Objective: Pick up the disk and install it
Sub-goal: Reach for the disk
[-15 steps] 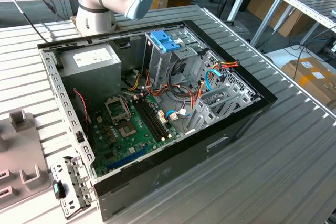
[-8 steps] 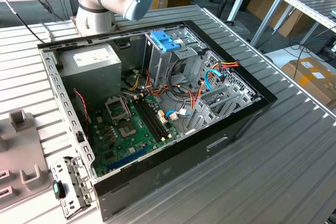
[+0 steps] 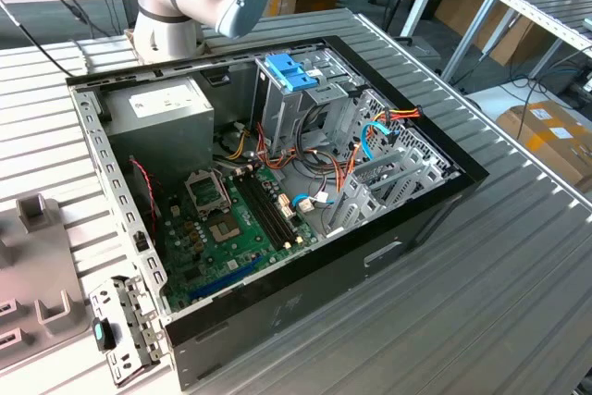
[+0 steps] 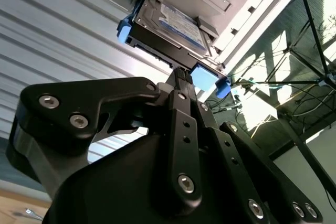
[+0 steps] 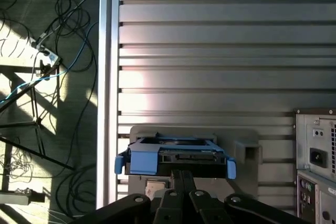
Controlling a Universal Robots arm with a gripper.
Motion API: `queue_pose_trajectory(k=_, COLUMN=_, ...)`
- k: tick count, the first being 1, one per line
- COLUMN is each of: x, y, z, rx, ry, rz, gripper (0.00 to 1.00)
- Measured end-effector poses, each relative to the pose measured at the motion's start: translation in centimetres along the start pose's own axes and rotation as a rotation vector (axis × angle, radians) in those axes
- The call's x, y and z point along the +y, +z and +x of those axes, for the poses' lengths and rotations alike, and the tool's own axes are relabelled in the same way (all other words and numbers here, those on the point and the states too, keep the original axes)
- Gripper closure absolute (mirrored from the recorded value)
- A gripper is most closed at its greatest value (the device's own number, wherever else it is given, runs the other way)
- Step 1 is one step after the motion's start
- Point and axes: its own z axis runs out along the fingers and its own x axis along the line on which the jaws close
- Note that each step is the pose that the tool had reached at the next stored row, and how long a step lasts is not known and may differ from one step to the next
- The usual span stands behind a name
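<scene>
The disk (image 5: 178, 156) is a flat grey drive with a white label, held in a light-blue carrier rail. It lies on a grey holder block (image 5: 247, 150) on the ribbed metal table. In both wrist views my gripper (image 5: 182, 174) has its two black fingers pressed together, with the tips right at the middle of the disk's near edge. The same disk (image 4: 173, 22) and gripper (image 4: 181, 74) appear in the second wrist view. I see nothing clamped between the fingers. The open computer case (image 3: 277, 182) lies on its side in the exterior view.
Inside the case are a motherboard (image 3: 231, 219), a tall metal drive cage topped with a blue bracket (image 3: 289, 71) and a lower cage (image 3: 388, 182). The case's rear panel (image 5: 315, 156) stands near the disk holder. The table edge (image 5: 107, 77) drops to cables on the floor. Grey fixtures (image 3: 37, 265) sit at the exterior view's left.
</scene>
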Motion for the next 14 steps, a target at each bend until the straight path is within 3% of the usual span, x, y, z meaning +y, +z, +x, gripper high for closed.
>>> queue_pose_trajectory(k=7, x=0.06, y=0.40, z=1.45, rx=0.0001, ry=0.000, rz=0.0027, gripper=0.89)
queue_pose_trajectory(k=9, x=0.03, y=1.13, z=1.94, rx=0.0024, ry=0.000, rz=0.0050, gripper=0.89)
queue_pose_trajectory(k=11, x=0.04, y=1.41, z=2.53, rx=0.0029, ry=0.000, rz=0.0061, gripper=0.89)
queue_pose_trajectory(k=14, x=0.04, y=1.41, z=2.55, rx=0.0029, ry=0.000, rz=0.0066, gripper=0.89)
